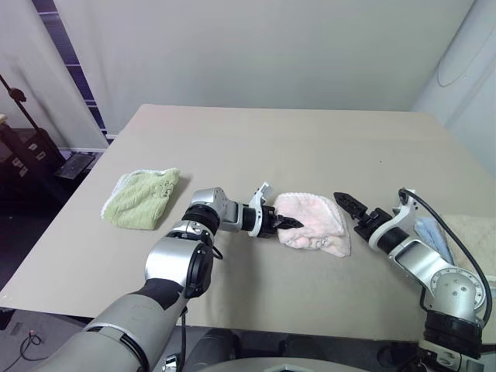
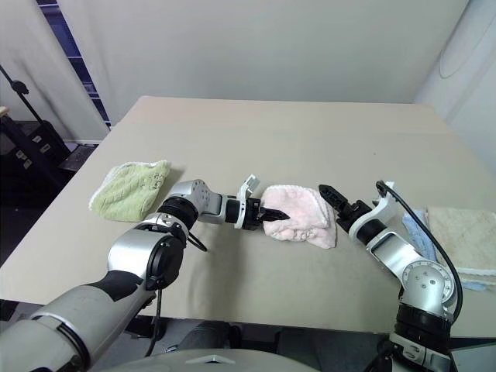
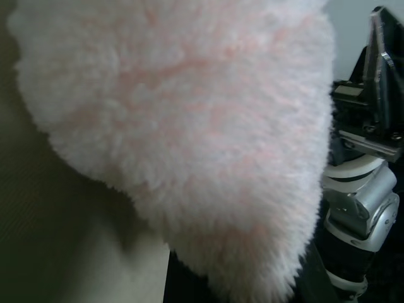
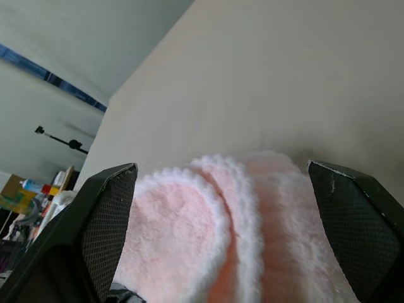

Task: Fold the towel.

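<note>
- At the middle of the near half of the table, the left gripper has its two black fingers pinched shut on the left edge of the pale pink, fluffy terry towel with white scalloped edging, reaching in from the left and pointing across toward the right.
- In the left wrist view the towel hangs right in front of the camera as a mass of pink pile.
- The towel lies bunched and partly doubled over on the broad, flat beige tabletop, its scalloped border curving across the top layers in the right wrist view.
- Just beside the towel's right edge, the right gripper stands with its fingers spread wide apart and nothing between them; in its own wrist view the two mesh-patterned pads frame the towel from either side without touching it.
- Well apart to the left lies a small, crumpled light green knitted towel.
- At the right edge of the table, behind the right arm, sits a beige towel with a light blue cloth against its left side.
</note>
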